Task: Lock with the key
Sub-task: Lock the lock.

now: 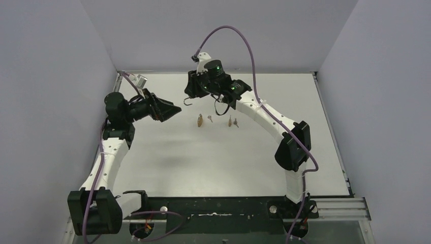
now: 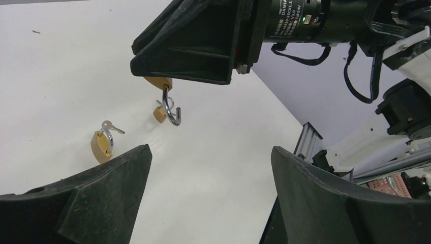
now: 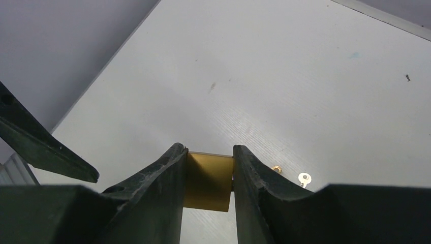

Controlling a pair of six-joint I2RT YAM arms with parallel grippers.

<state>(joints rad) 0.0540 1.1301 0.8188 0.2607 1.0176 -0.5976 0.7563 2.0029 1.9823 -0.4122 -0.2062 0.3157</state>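
My right gripper [image 3: 208, 151] is shut on the brass body of a padlock [image 3: 208, 180], held above the table. In the left wrist view that padlock [image 2: 158, 82] hangs under the right gripper [image 2: 185, 76], its steel shackle [image 2: 172, 111] swung open and pointing down. My left gripper [image 2: 211, 150] is open and holds nothing, a short way left of the held padlock [image 1: 189, 100] and facing it. A key [image 1: 209, 119] lies on the table beside a second padlock [image 1: 201, 120]; in the left wrist view this key [image 2: 112, 126] rests at that padlock's [image 2: 100, 146] shackle.
A third small padlock [image 1: 230, 121] with another key [image 1: 236, 122] lies just right of the first pair. Grey walls close the white table [image 1: 213, 162] on three sides. A metal rail [image 1: 335, 206] runs along the near edge by the arm bases.
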